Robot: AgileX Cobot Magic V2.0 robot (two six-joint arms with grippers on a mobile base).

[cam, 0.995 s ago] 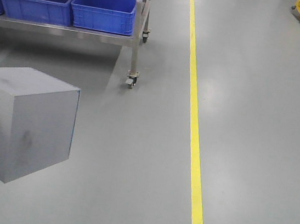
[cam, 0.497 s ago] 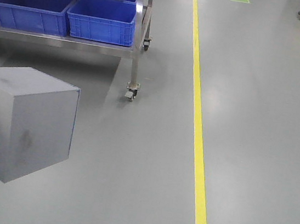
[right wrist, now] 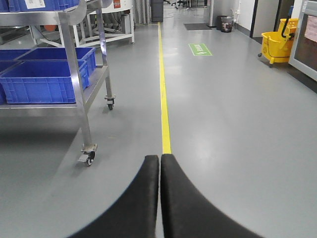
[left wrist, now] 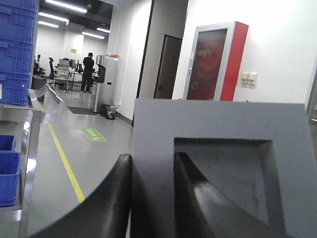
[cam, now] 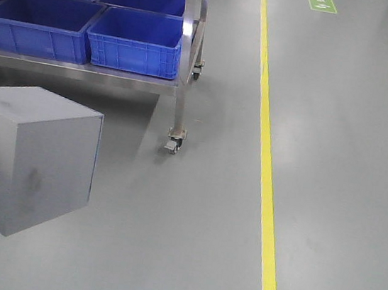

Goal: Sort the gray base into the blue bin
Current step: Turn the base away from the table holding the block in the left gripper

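Gripping gray base (cam: 31, 159) in left pincer (left wrist: 152, 163), not yet binning.
Pressing right pincer (right wrist: 160, 163) shut, empty; facing blue bin (cam: 134, 55), well apart.

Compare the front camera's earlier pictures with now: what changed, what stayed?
The cart with its blue bins shifted right, lower and nearer; the yellow floor line drifted right. The gray base kept its place in view, the left gripper clamped on its wall.
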